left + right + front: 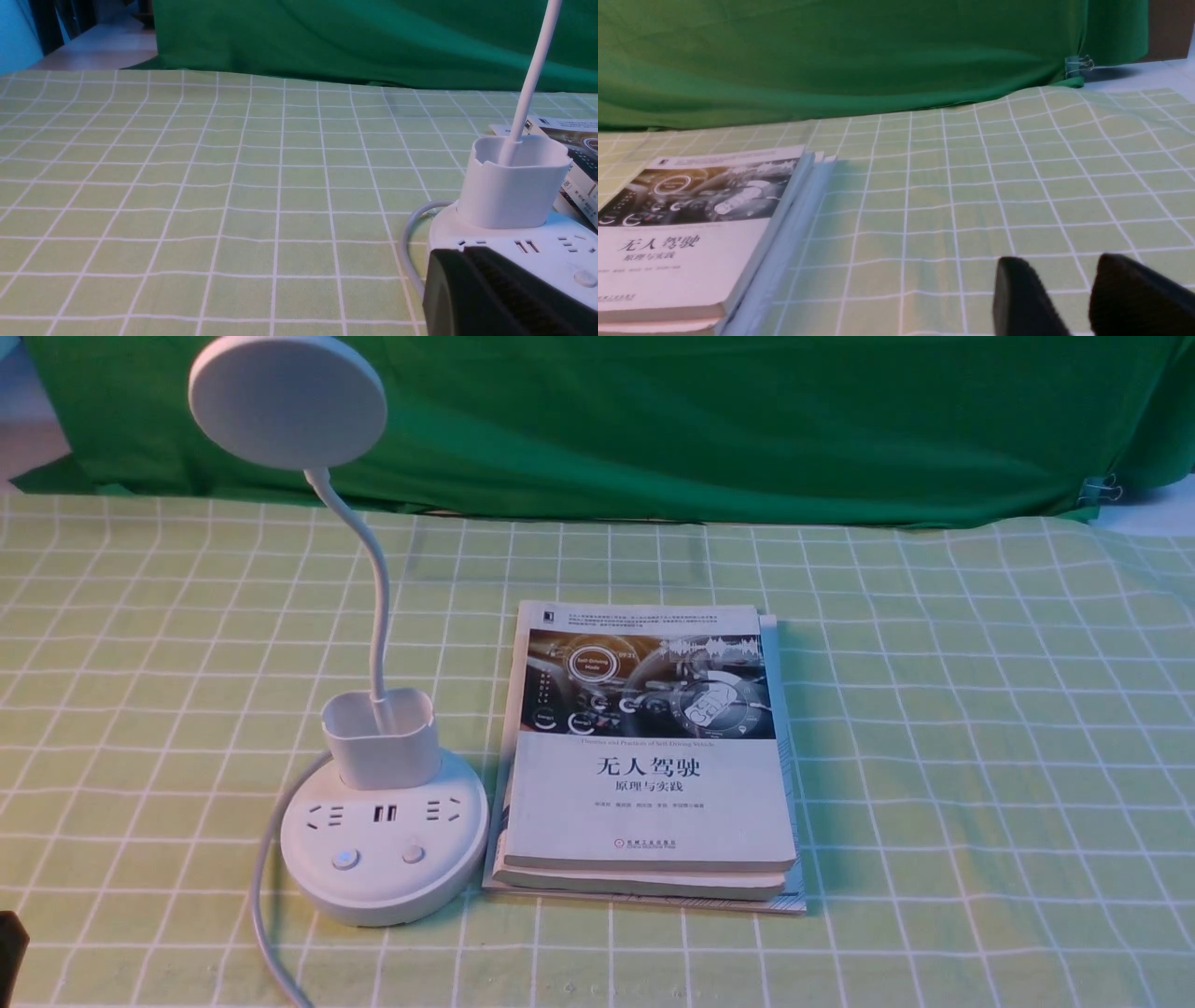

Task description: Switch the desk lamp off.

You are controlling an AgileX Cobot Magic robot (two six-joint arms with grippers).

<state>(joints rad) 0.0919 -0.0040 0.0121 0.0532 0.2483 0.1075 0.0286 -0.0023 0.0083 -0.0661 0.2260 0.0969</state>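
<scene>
The white desk lamp stands left of centre: round disc head [288, 399], thin gooseneck [373, 579], pen cup [381, 737], and round base [385, 840] with sockets and two buttons [345, 858] [413, 852]. In the left wrist view my left gripper [462, 252] is shut and empty, its fingers pressed together low in front of the base [551, 247]; one button [585, 278] shows just beyond it. Only a dark corner of it [11, 943] shows in the front view. My right gripper [1062, 263] is open and empty over the cloth, right of the books.
A stack of books [644, 756] lies right beside the lamp base and also shows in the right wrist view [691, 233]. The lamp's white cable [266, 896] curves off the base toward the front edge. A green backdrop [709, 420] hangs behind the checked tablecloth.
</scene>
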